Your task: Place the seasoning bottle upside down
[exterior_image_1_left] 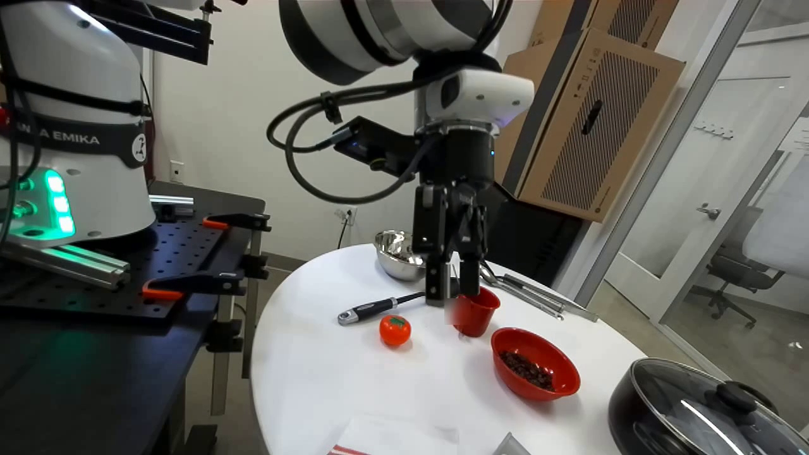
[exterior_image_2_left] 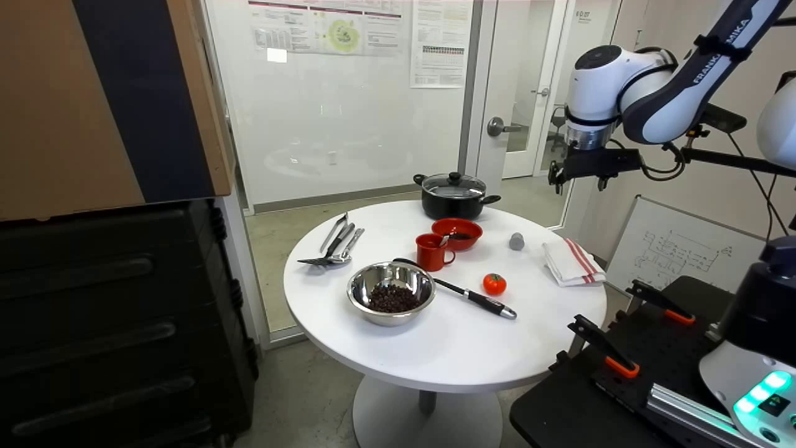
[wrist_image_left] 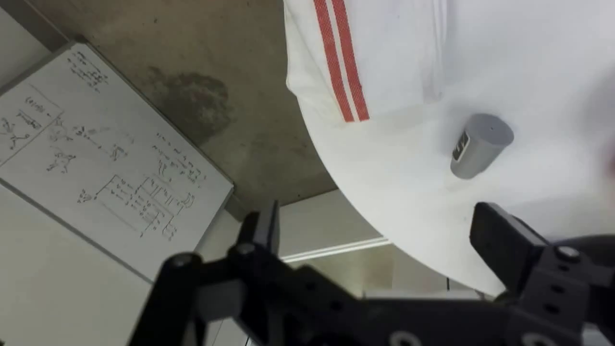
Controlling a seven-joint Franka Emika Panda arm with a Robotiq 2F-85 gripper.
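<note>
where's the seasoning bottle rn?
In an exterior view, the seasoning bottle is toward the right of the table, between the red bowl and the striped towel.

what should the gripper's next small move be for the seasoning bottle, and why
I would probably shift the open gripper across to centre the grey seasoning bottle between its fingers before lowering: in the wrist view, the bottle, on the white table, lines up with one finger rather than the gap, and nothing is held.
</note>
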